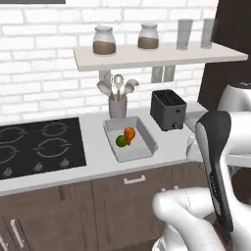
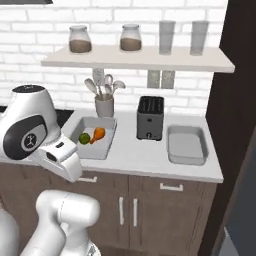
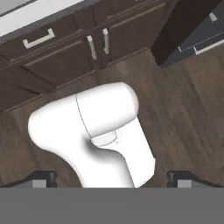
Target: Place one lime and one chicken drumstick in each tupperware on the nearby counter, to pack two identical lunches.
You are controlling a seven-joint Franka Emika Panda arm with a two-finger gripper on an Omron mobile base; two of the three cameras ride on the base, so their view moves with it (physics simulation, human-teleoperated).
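Note:
On the pale grey counter (image 2: 145,161) stand two grey tupperware tubs. The left tupperware (image 2: 95,151) holds a green lime (image 2: 84,138) and an orange-brown chicken drumstick (image 2: 98,133), which touch each other. From the other side this tupperware (image 1: 136,150) shows the lime (image 1: 121,141) and the drumstick (image 1: 129,134). The right tupperware (image 2: 186,145) is bare inside. My gripper (image 3: 113,180) is open and holds nothing. It points down at the wooden floor in front of the cabinets, well away from the counter top.
A dark toaster (image 2: 150,118) stands between the two tubs, and a utensil holder (image 2: 104,106) sits behind the left one. A black cooktop (image 1: 39,146) lies to the left. A wall shelf (image 2: 135,57) with jars and glasses hangs above. A dark tall cabinet (image 2: 235,125) bounds the right.

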